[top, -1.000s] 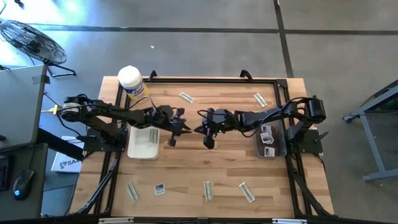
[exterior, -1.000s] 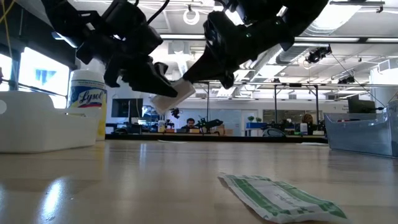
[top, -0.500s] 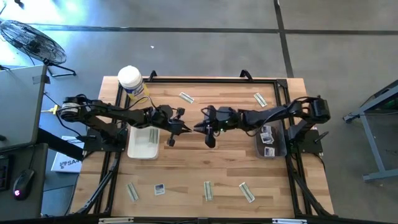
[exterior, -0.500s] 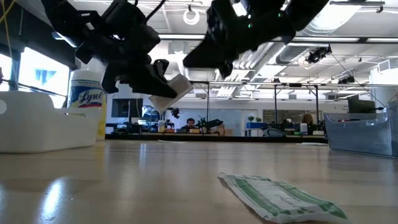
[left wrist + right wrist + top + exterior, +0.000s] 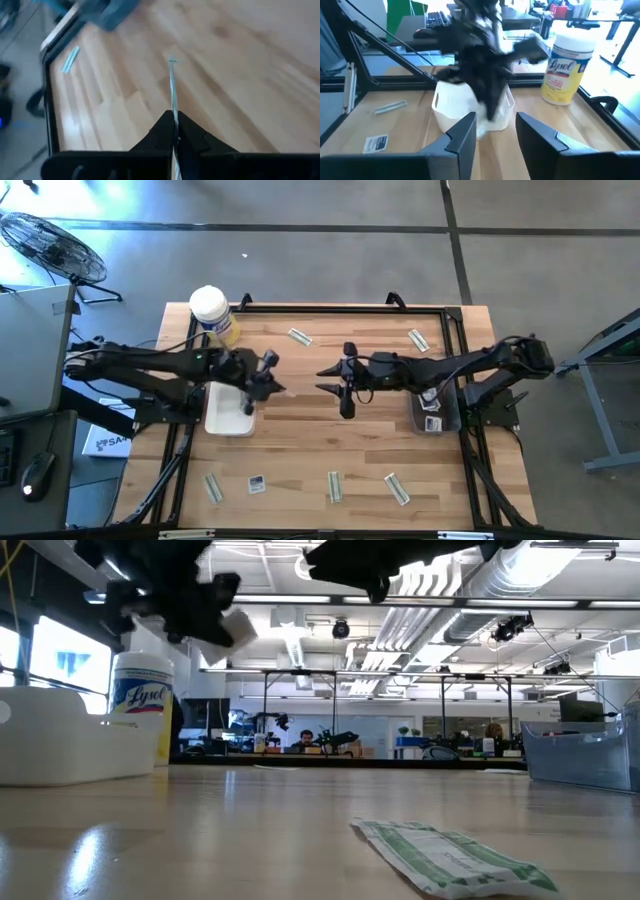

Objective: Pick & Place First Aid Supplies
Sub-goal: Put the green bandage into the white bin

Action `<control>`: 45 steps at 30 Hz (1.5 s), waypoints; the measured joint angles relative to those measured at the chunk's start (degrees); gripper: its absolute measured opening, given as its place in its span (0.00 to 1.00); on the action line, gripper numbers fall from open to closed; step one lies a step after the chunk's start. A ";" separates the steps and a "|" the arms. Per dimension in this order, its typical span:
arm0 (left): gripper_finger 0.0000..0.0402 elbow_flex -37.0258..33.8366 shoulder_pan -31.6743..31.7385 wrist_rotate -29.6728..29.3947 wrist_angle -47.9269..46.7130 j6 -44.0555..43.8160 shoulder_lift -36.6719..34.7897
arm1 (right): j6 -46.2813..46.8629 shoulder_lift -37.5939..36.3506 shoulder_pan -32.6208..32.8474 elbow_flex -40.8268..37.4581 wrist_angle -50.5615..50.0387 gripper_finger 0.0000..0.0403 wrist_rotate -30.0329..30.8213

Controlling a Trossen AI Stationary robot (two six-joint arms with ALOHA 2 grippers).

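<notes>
Left claw carrying a packet toward the white tray; right claw spread and empty.

Left claw [image 5: 174,131] is pressed together, pinching a thin flat packet [image 5: 173,90] edge-on; it sticks out straight ahead of the tips, above the desk [image 5: 240,75]. In the high view the left claw [image 5: 254,385] sits at the white tray's [image 5: 226,420] inner edge, so the drop is close: centre over the tray, lower, then release so the light packet doesn't flutter out. Right claw [image 5: 338,383] hangs mid-desk, well apart from the left one, nothing between its fingers. Farther off: loose wrapped strips [image 5: 334,486] along the front edge, a white square packet [image 5: 257,484], the clear bin [image 5: 448,416] beside the right arm, and the Lysol canister [image 5: 212,314] behind the tray.
</notes>
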 joint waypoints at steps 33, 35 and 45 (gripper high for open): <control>0.00 -8.45 -15.15 -16.99 -26.63 23.59 -0.33 | 4.56 0.64 11.15 0.00 -5.79 0.33 11.27; 0.00 -9.16 -15.15 -17.30 -25.18 26.37 -0.33 | 4.97 0.64 11.53 0.00 -5.81 0.33 12.05; 0.00 -11.05 -14.81 -19.51 -24.01 32.63 -0.33 | 5.86 0.64 12.04 0.00 -5.74 0.33 13.08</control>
